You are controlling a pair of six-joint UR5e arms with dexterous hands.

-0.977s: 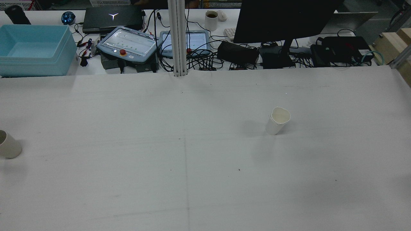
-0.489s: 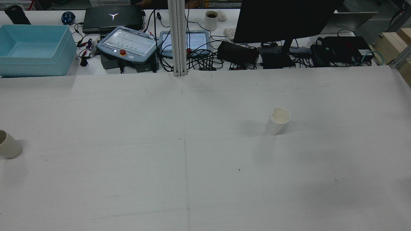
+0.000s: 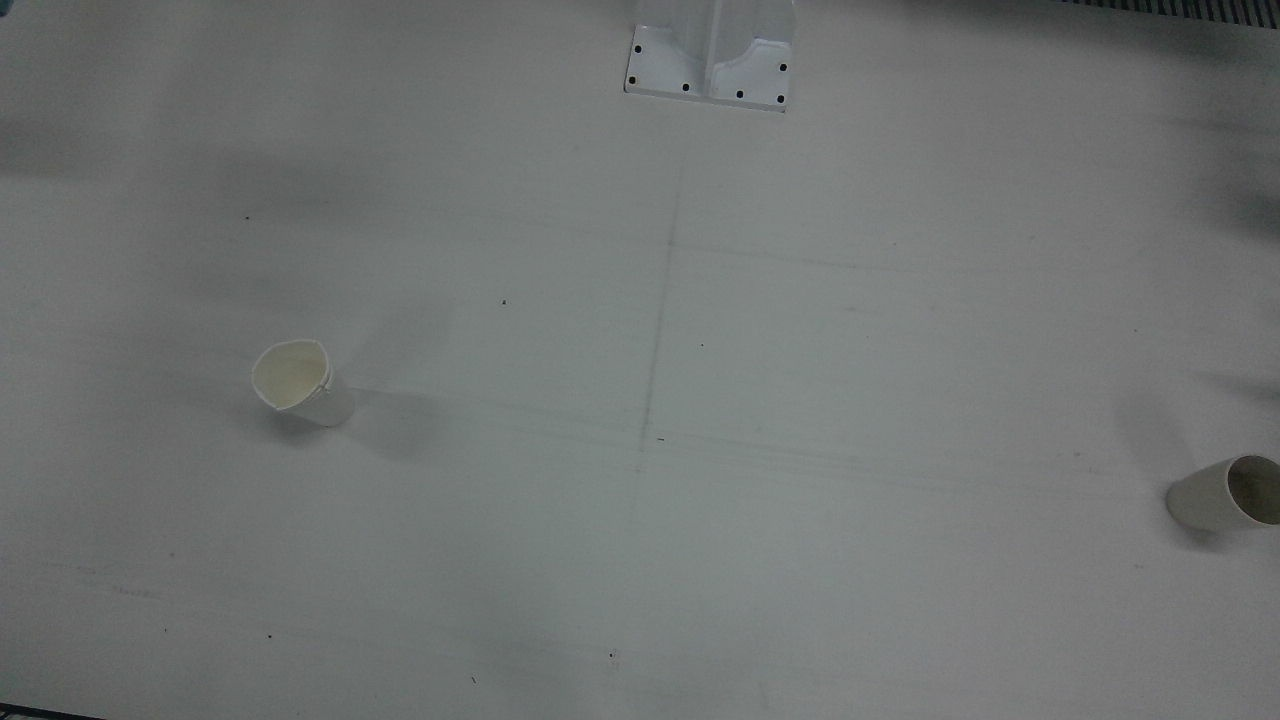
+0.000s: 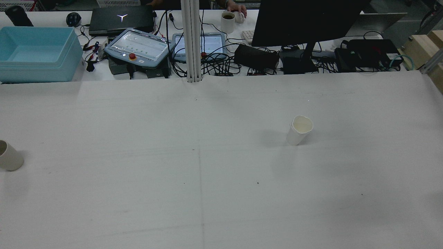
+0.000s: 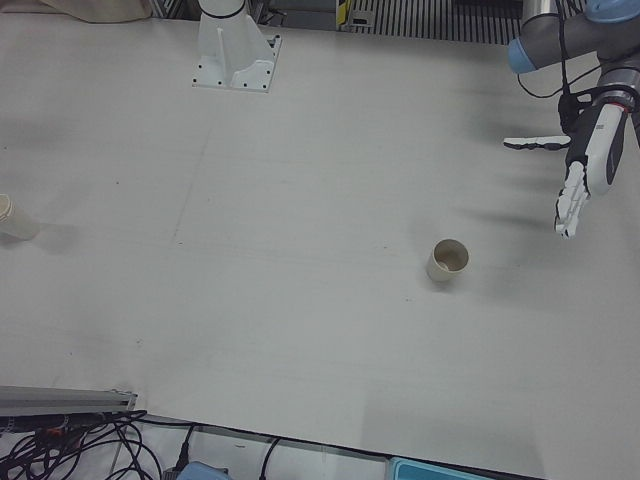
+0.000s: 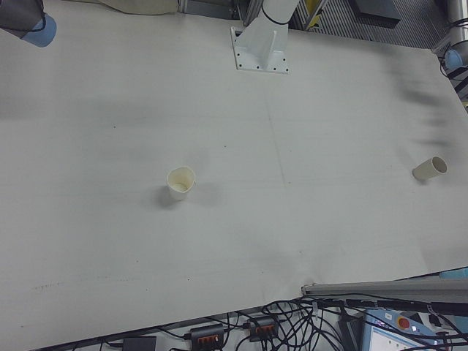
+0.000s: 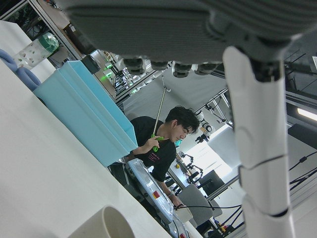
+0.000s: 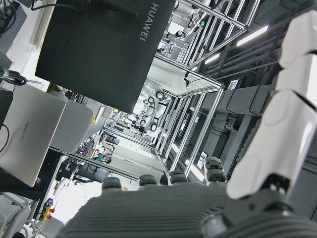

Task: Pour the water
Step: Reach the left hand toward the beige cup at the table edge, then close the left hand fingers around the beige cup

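Observation:
A cream paper cup (image 4: 299, 130) stands upright on the white table (image 4: 207, 193), on my right half; it also shows in the front view (image 3: 300, 385) and the right-front view (image 6: 180, 183). A grey-beige paper cup (image 5: 447, 261) stands on my left half, at the table's left edge in the rear view (image 4: 8, 155). My left hand (image 5: 585, 175) hangs open and empty above the table, apart from this cup and off to its side. The cup's rim (image 7: 104, 223) shows low in the left hand view. My right hand (image 8: 173, 213) shows only in its own view, fingers extended, holding nothing.
A white pedestal base (image 3: 710, 60) stands at the table's robot side. Behind the far edge lie a light blue bin (image 4: 38, 52), teach pendants (image 4: 138, 46), cables, a mug (image 4: 227, 21) and a dark monitor (image 4: 304, 20).
Both cups stay where they were. On the desk behind the table, a person's hand has come onto the mouse beside the mug.

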